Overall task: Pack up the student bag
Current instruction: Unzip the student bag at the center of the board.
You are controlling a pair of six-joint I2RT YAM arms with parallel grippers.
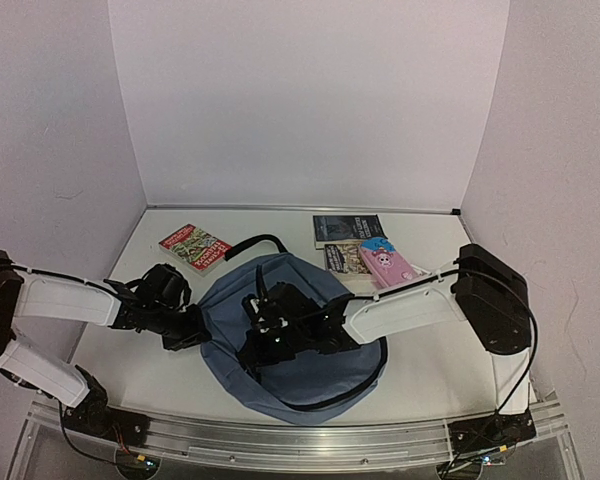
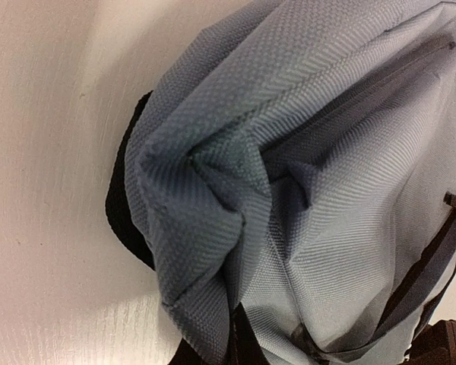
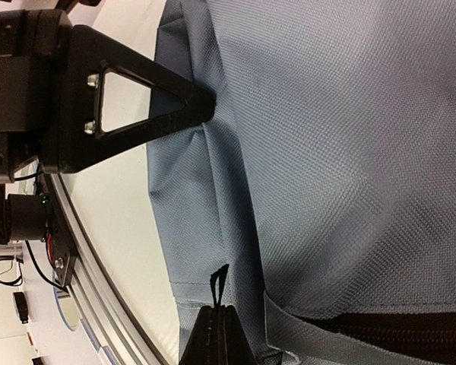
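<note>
The student bag lies flat near the table's front edge. At its 9 o'clock rim the left gripper is clamped on bunched fabric. A red book lies at 11. Over the middle, the right gripper is closed on the zipper pull. Dark books and a pink case sit at 1, with bare tabletop at 3.

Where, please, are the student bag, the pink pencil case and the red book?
student bag (image 1: 300, 385), top external view, bare blue fabric near its front edge.
pink pencil case (image 1: 386, 262), top external view, middle of its face.
red book (image 1: 192, 247), top external view, middle of its cover.
</note>
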